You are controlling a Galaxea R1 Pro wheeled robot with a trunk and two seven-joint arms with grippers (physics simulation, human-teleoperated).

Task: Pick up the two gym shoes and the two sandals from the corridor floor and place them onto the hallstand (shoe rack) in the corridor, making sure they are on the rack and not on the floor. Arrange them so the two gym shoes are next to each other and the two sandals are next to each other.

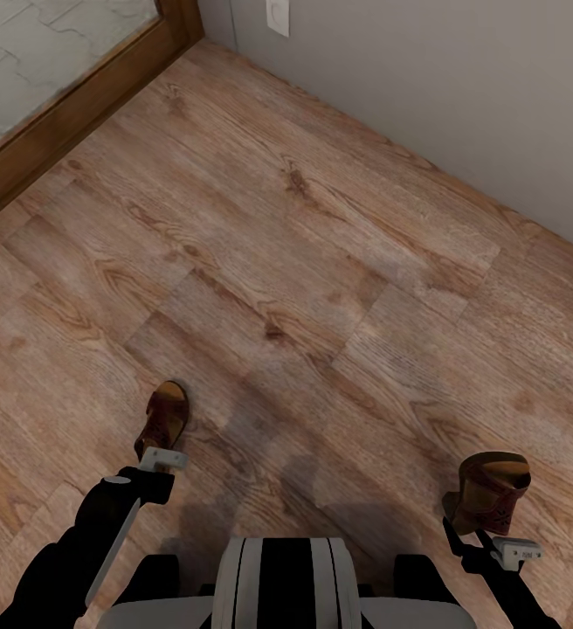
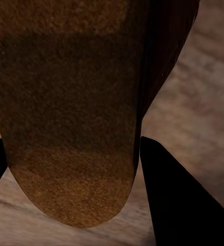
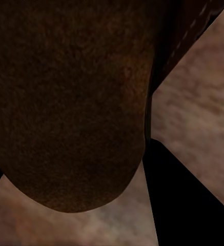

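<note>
Two brown sandals are in my grippers over the wood-plank corridor floor [image 1: 304, 262]. My left gripper [image 1: 157, 458] is shut on the heel end of one sandal [image 1: 166, 418], whose toe points away from me. In the left wrist view its tan insole [image 2: 65, 118] sits between the black fingers [image 2: 178, 205]. My right gripper [image 1: 481, 531] is shut on the other sandal [image 1: 492, 491], tilted with its patterned strap facing me. The right wrist view has that sandal's dark insole between the fingers [image 3: 183, 200]. The gym shoes and the hallstand are out of view.
A grey wall [image 1: 461, 96] with a white wall plate [image 1: 278, 13] runs along the back right. A wooden door frame [image 1: 77, 105] borders a pale tiled area at the top left. My trunk [image 1: 286, 581] is at the bottom centre.
</note>
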